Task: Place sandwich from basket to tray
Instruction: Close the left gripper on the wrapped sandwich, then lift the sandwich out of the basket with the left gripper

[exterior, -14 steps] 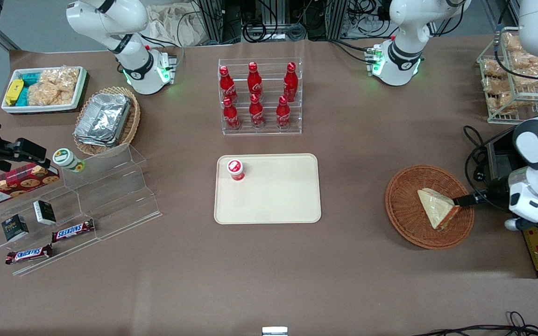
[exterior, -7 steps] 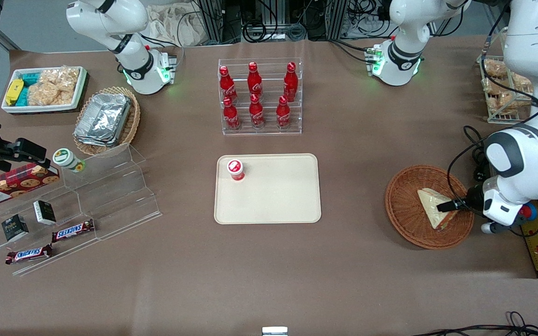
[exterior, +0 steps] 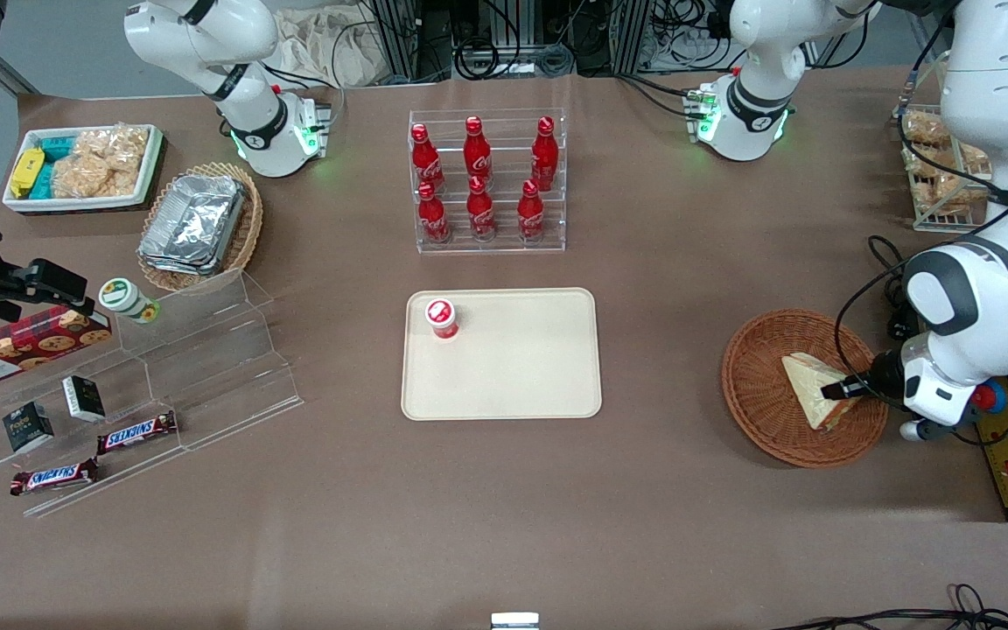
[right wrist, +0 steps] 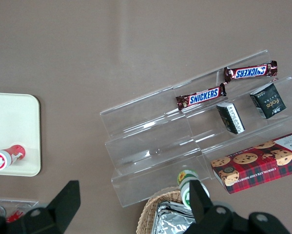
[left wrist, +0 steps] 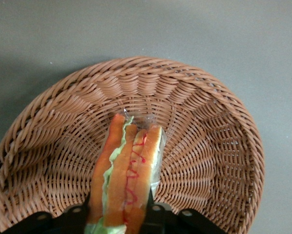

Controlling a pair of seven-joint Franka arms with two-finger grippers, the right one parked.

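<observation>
2 Snickers bars (exterior: 93, 453) sit nearest the front camera on the clear stepped stand (exterior: 206, 367), w/ 2 small dark boxes (exterior: 56, 411) one step up, 1 cookie box (exterior: 23, 343) and 1 green-lidded cup (exterior: 128, 299) above those. 1 basket (exterior: 762, 420) toward the working arm's end of the table holds the 1 sandwich (exterior: 808, 389), lying flat in the half of the basket nearest the arm. Seen from the front, its long axis runs approx 11-to-5 o'clock: narrow corner at 11, wide filling edge at 5. The gripper (exterior: 835, 390) reaches in from about 3 o'clock and pinches the sandwich at its filling edge; the wrist view shows the fingers (left wrist: 150, 214) pressed on both bread faces, w/ orange-red filling and green lettuce facing that camera. 1 tray (exterior: 513, 367) lies mid-table, well apart from the basket, carrying 1 red-capped cup (exterior: 441, 317) in its 10 o'clock corner. Farther back: 1 clear rack (exterior: 488, 236) w/ 6 red cola bottles (exterior: 479, 179), 3 per row. Toward the parked arm's end, 1 oval wicker basket (exterior: 246, 227) of foil containers and 1 white bin (exterior: 80, 197) of snack bags. A wire rack (exterior: 924, 210) w/ more snack bags stands toward the working arm's end.
</observation>
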